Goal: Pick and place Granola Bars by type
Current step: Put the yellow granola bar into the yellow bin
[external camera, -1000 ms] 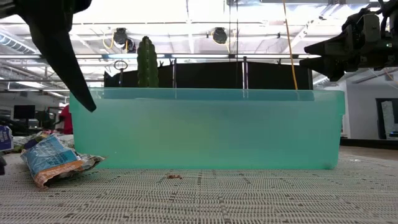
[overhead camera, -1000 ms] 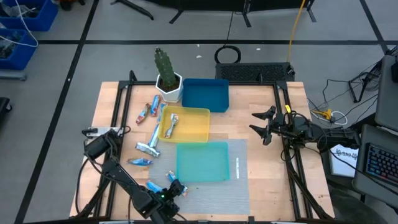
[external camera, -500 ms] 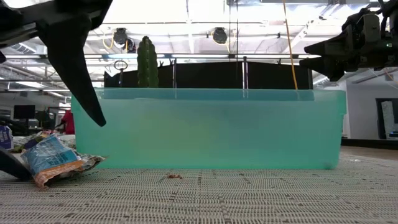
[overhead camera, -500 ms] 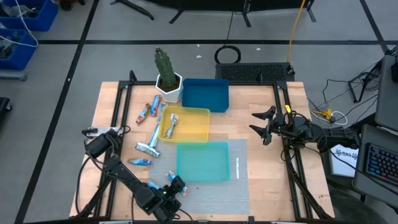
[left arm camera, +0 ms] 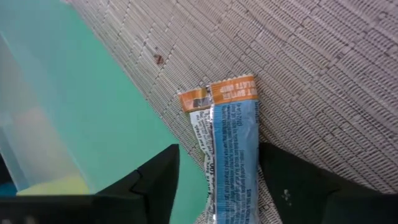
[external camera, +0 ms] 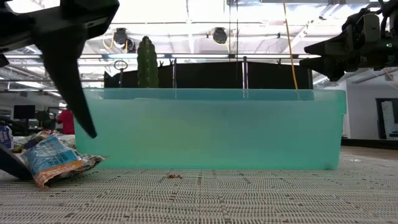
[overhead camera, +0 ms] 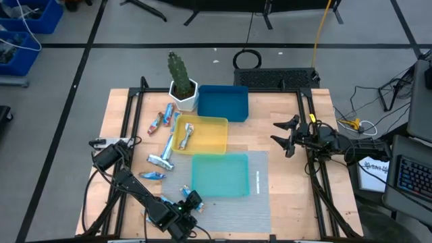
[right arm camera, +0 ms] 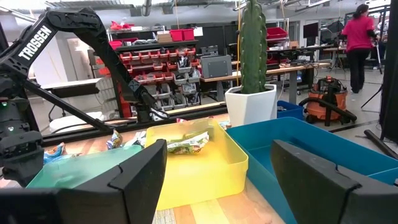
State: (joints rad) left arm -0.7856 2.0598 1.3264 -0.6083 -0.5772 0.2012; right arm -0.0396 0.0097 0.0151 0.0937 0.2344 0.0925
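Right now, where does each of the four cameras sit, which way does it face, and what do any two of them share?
High view: overhead, straight down on the table; both arms show.
Low view: at mat height, level into the teal tray; a left finger hangs over the blue granola bar.
Left wrist view: down past the open left gripper straddling that bar.
Right wrist view: across the yellow tray to the cactus, past the open right gripper.
Shared: teal tray in all four.

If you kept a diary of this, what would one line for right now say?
left gripper: open, straddling blue granola bar on mat beside teal tray | right gripper: open, waiting at table's right edge
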